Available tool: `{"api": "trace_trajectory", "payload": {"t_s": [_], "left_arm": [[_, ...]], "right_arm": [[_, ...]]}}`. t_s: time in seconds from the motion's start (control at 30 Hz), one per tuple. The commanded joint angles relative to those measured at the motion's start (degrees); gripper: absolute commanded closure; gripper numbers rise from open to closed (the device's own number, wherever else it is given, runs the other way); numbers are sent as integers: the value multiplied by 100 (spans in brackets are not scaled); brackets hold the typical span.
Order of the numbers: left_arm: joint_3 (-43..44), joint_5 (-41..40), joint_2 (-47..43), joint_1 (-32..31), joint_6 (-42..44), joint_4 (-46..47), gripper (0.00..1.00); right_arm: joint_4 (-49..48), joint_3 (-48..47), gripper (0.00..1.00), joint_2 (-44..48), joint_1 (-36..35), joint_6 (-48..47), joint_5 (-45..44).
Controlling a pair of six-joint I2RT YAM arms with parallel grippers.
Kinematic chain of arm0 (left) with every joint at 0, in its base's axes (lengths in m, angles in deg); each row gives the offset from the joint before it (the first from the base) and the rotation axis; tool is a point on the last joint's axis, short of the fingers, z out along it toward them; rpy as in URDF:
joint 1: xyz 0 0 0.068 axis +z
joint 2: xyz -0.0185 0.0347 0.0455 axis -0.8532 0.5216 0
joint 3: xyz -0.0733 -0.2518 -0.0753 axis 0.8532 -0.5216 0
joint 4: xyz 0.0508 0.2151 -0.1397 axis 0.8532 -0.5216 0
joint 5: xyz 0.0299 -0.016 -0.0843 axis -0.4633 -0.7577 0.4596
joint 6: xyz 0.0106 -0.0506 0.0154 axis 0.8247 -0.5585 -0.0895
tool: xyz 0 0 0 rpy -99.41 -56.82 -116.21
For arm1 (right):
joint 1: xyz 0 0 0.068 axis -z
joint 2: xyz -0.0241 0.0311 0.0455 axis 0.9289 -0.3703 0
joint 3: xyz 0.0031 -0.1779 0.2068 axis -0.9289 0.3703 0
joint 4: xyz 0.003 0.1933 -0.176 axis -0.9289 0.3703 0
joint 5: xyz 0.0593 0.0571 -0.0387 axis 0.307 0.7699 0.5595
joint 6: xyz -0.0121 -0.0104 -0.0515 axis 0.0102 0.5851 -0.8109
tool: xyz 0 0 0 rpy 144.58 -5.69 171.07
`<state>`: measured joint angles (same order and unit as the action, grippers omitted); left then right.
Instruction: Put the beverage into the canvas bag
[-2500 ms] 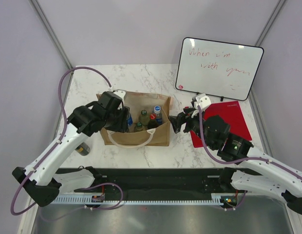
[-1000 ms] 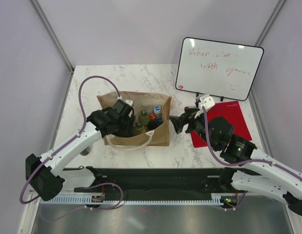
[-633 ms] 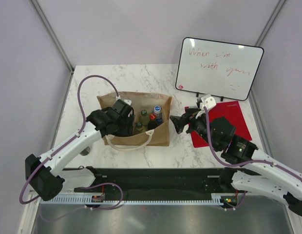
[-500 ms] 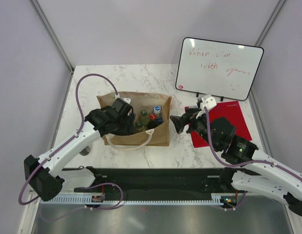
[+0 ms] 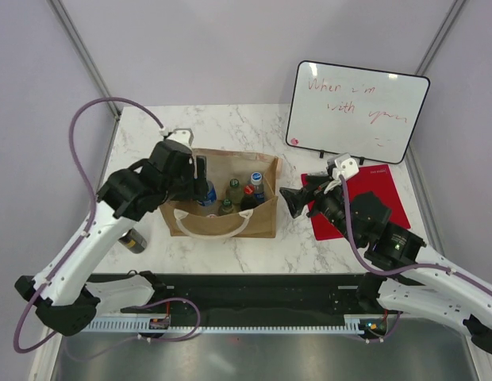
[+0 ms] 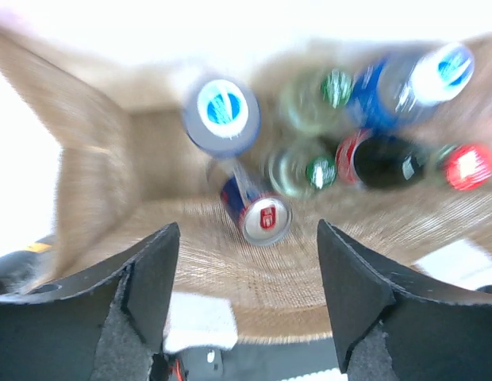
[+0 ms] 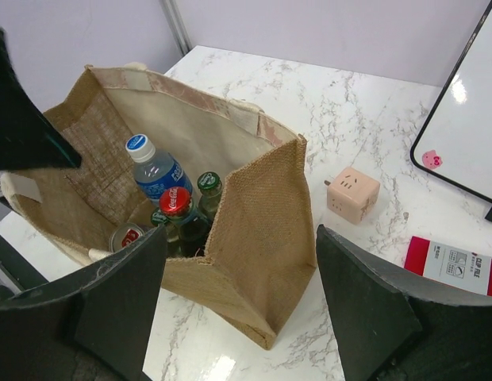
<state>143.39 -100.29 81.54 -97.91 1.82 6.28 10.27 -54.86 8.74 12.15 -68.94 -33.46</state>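
The tan canvas bag (image 5: 230,222) stands open on the marble table, with a white handle (image 5: 210,216) hanging on its near side. It holds several drinks: a blue-labelled water bottle, a red and blue can (image 6: 258,213), green-capped bottles (image 6: 309,169), a red-capped cola bottle (image 7: 174,201) and a blue-capped water bottle (image 7: 155,171). My left gripper (image 5: 197,176) hovers above the bag's left end, open and empty; it also shows in the left wrist view (image 6: 246,262). My right gripper (image 5: 290,198) is open and empty just right of the bag, seen too in the right wrist view (image 7: 240,262).
A whiteboard (image 5: 357,111) leans at the back right. A red book (image 5: 381,194) lies under my right arm. A pink cube plug (image 7: 353,193) sits right of the bag. A dark cylinder (image 5: 135,240) lies near the left front edge.
My left gripper was down inside the bag's left end; it has risen up and back with open, empty jaws. The blue-labelled bottle stays in the bag. The right arm barely moved.
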Motion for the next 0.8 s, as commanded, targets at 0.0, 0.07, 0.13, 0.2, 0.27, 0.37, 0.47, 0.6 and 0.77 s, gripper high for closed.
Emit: {"api": "trace_trajectory", "payload": {"t_s": [0.0, 0.07, 0.13, 0.2, 0.27, 0.37, 0.47, 0.6, 0.77], "left_arm": [[968, -993, -414, -11, -262, -470, 22], [1137, -1264, -546, -2, -218, -496, 17], [1330, -1537, -573, 15, -270, -653, 10], [1505, -2091, -547, 59, -498, -908, 7], [1533, -2181, -538, 400, -447, -1067, 6], [1375, -721, -520, 2067, 246, -683, 10], [1094, -116, -520, 3511, 503, -558, 11], [822, -405, -617, 4118, 170, -488, 11], [-20, -449, -801, 4532, -418, -400, 11]], "right_arm": [[-32, 6, 17, 117, 4, 6, -109], [-41, 6, 17, 134, -4, 6, -127], [-32, -3, 17, 143, -4, 15, -118], [-32, 6, 17, 143, -4, 24, -109], [-41, 15, 17, 134, 4, 41, -83], [-41, 59, 17, 152, 4, 41, -48], [-41, 103, 17, 240, 4, 33, -100], [-32, 147, 16, 389, 4, 24, -118], [-32, 156, 17, 451, -4, -20, -127]]}}
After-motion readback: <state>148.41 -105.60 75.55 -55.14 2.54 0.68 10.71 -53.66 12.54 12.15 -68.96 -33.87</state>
